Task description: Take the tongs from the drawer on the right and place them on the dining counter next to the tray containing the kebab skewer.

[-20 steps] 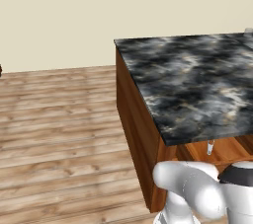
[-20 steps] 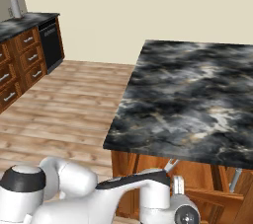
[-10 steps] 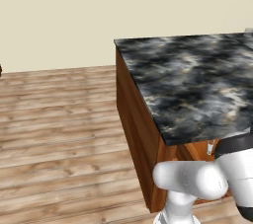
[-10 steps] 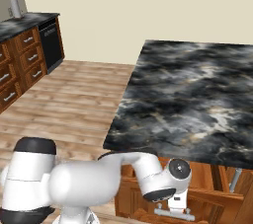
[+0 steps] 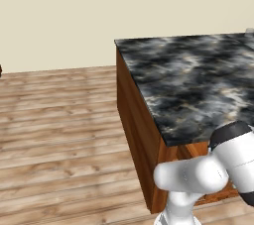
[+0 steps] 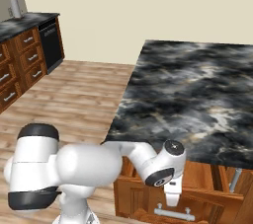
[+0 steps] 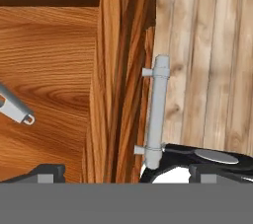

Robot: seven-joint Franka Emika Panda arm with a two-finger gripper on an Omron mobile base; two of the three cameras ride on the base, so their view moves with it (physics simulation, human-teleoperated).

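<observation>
The wooden plank floor [image 5: 59, 130] spreads across the left of both base views, running back to a plain cream wall [image 5: 124, 11]. On it stands the dining bench [image 5: 193, 80], a broad slab of glossy black stone with grey-white marbling on a reddish-brown wooden base; in the right base view its near edge overhangs the wooden front below. Along the far left of the right base view runs a row of brown kitchen cabinets [image 6: 20, 65] with pale handles under a dark top, with a dark appliance front [image 6: 49, 45] set among them. The white arm [image 6: 89, 164] reaches from the lower left of that view across in front of the near edge of the dining bench, its wrist pointing down at the wooden front. Below the wrist a drawer [image 7: 49, 85] stands pulled out; the hand view looks down into its bare wooden bottom, its front board running up the middle of that view with a pale bar handle [image 7: 155, 114] on its outer face, floor planks beyond. The claw [image 6: 172, 199] hangs just above that handle with its jaws spread wide and nothing between them; in the hand view one dark fingertip lies on the drawer's inner side and the other on the floor side, so they straddle the front board. The tongs [image 7: 15, 109] lie inside the drawer: one grey metal end with a small loop shows at the left edge of the hand view, well apart from the fingertips.
</observation>
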